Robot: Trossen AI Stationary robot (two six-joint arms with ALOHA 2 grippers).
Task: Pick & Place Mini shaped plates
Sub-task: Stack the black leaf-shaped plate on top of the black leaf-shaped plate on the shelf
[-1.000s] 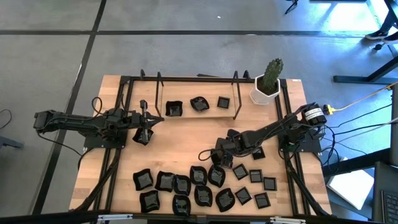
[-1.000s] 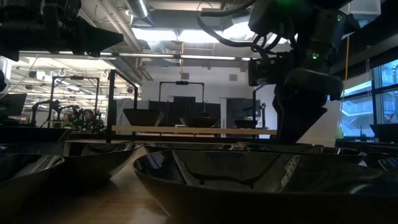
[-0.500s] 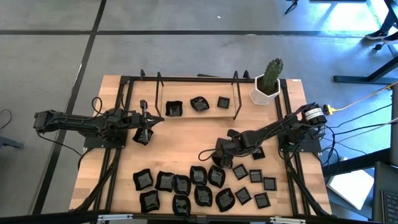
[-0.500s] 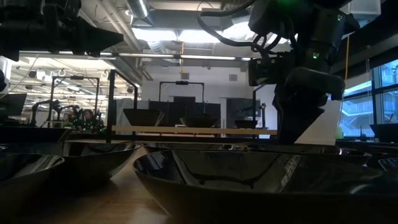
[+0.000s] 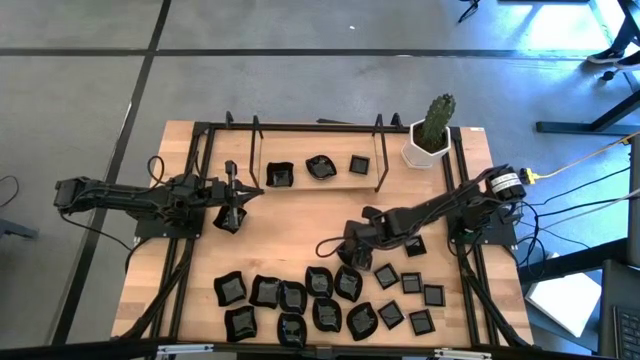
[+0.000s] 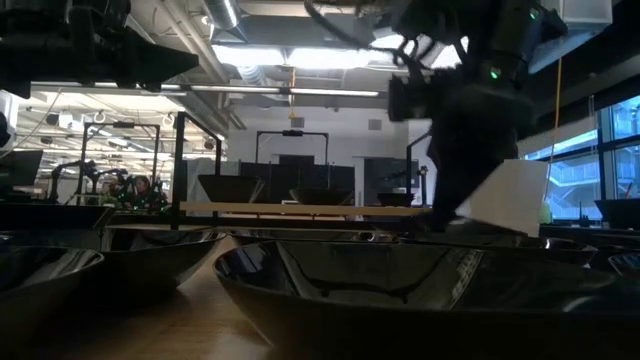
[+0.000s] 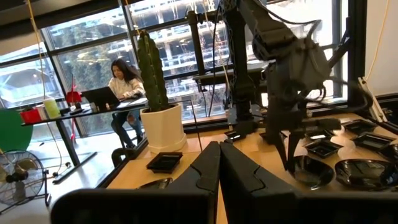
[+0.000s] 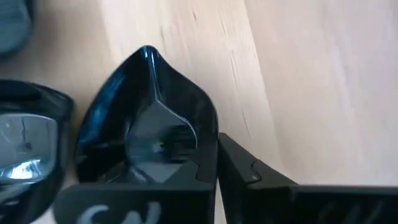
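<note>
On the left side of the table, the left gripper waits with its fingers pressed together on nothing, just as it stood a second ago. In the middle, at the far edge, three plates already sit in a row on the wooden shelf, and the main heap of small black plates lies along the near edge.

The change is on the right. The right gripper stood with its jaws wide apart over the top of the heap a second ago; now they are together, pinching the rim of a leaf-shaped plate. The arm has also shifted a little toward the left. So the pick looks made, and I judge the carry to the shelf comes next.

The high view shows only dark fingers over dark dishes. The right wrist view shows the pinched rim. The left wrist view shows the cactus pot and a person at a desk beyond the table.
</note>
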